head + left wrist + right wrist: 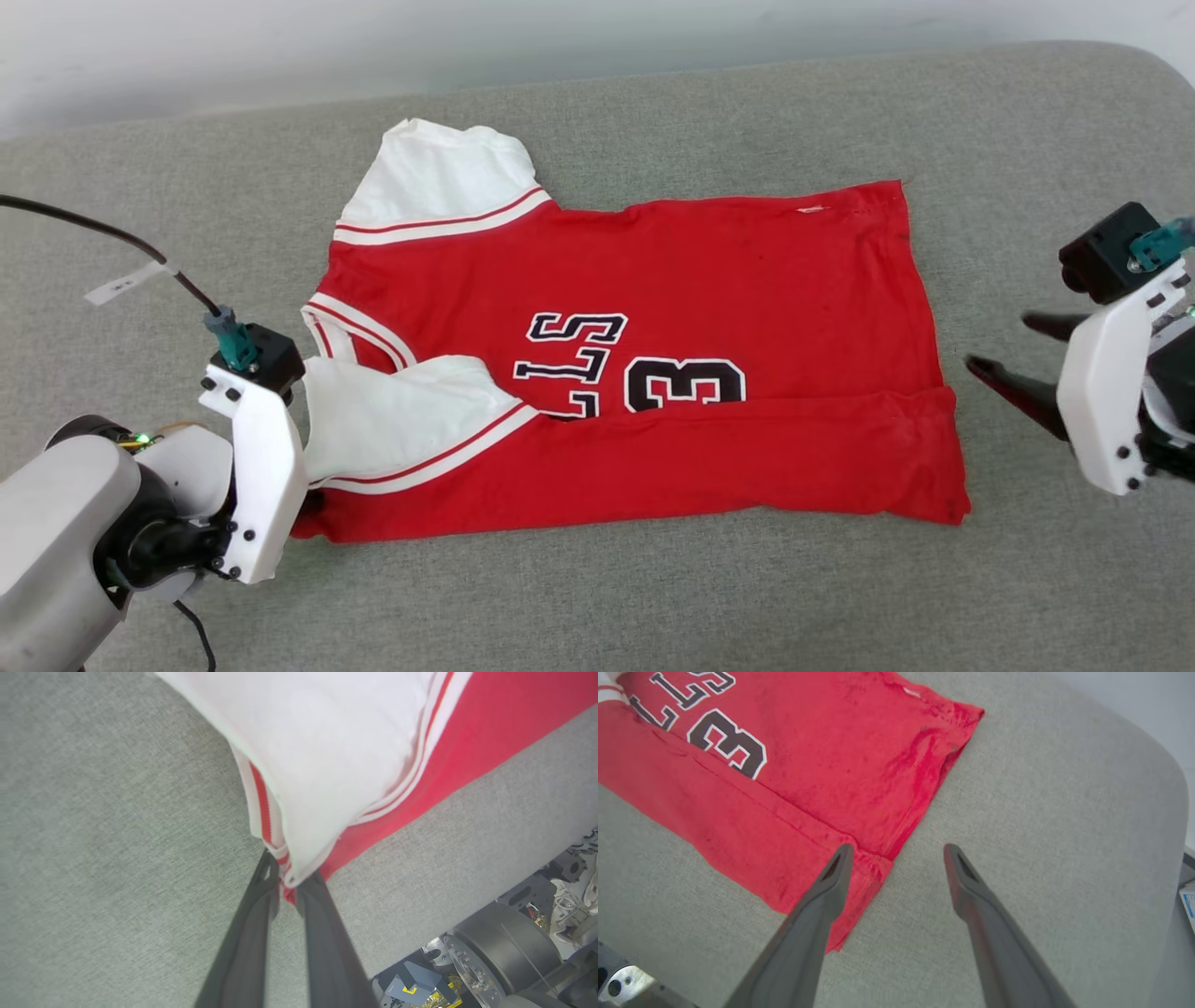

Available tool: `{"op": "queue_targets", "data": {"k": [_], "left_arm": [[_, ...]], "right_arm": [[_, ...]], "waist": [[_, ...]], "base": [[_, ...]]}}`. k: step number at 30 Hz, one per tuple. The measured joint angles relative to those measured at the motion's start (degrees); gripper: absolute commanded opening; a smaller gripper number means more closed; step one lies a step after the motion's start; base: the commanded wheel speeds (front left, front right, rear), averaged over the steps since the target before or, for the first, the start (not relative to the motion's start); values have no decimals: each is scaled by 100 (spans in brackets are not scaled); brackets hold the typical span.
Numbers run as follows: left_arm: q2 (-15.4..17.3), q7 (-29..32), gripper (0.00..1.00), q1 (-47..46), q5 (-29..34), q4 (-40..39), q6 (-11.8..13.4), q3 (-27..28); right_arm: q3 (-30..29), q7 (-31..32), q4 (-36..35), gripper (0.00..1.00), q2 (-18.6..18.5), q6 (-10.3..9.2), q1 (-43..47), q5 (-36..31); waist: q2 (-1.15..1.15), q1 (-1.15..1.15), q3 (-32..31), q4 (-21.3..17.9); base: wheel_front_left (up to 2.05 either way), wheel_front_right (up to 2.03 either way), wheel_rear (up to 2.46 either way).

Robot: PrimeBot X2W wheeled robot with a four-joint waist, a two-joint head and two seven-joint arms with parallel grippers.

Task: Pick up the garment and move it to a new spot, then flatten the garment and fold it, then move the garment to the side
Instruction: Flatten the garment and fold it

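Wide grey fabric cushion (653, 597), red garment (747, 280) spread on it, near edge folded

A grey, woven-fabric padded surface (653, 597) stretches before me from side to side, its far right corner (1144, 70) rounded off. Beyond its far edge runs a plain, whitish backdrop (280, 56); whether wall or floor, I cannot tell. Light falls soft and even across the fabric, casting only faint shadows.
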Motion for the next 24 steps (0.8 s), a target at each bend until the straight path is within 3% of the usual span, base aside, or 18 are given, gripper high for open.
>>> {"op": "queue_targets", "data": {"k": [4,8,14,20,21,22,23,24], "left_arm": [[13,-36,0,0,49,-221,57,13],[-14,-49,0,-11,130,-375,109,4],[-51,-80,0,-70,210,-475,151,-1],[-63,-166,0,-69,211,-466,175,8],[-64,-181,0,-64,197,-459,175,13],[-65,-209,0,-45,181,-445,177,15],[-69,-248,0,-12,167,-428,196,26],[-75,-308,0,27,132,-413,202,46]], "right_arm": [[208,979,245,100,-104,0,-98,487],[288,1254,609,100,143,0,-122,642],[461,1121,1288,100,777,0,21,656],[690,777,1636,100,949,-1,42,570],[720,695,1648,93,950,-1,41,573],[736,598,1669,7,949,-1,43,593],[749,533,1682,0,946,-1,46,647],[757,445,1685,0,934,-2,45,694]], "waist": [[0,0,57,44],[0,0,168,101],[0,0,350,175],[0,0,443,221],[0,-1,440,216],[0,-1,425,210],[0,-1,401,205],[0,-1,369,200]], "base": [[0,0,0],[0,0,0],[0,0,0],[0,0,0],[0,0,0],[0,0,0],[0,0,0],[0,0,0]]}}
